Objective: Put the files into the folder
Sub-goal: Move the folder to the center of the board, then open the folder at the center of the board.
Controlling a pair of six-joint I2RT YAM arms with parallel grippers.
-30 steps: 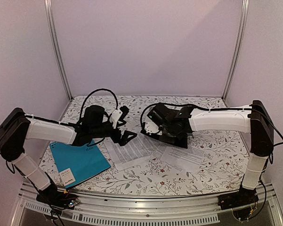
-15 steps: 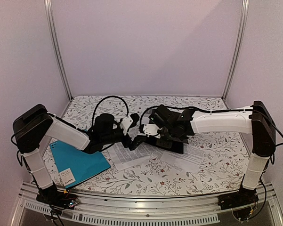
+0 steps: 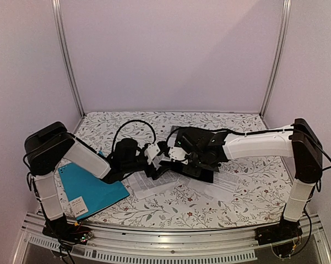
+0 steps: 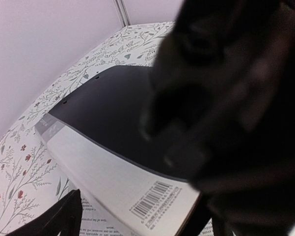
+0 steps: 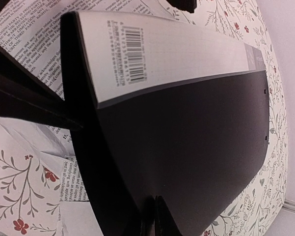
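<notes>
White arms [image 3: 252,144], black joints [image 3: 44,147], cables [image 3: 136,123]

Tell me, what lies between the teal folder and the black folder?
In the top view, printed sheets lie there, with the left hand over them.

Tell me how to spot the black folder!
Look at the middle of the flowery table. The black folder is there, partly over printed papers. It is black with a pale barcoded spine, unlike the teal folder lying flat on the left.
</notes>
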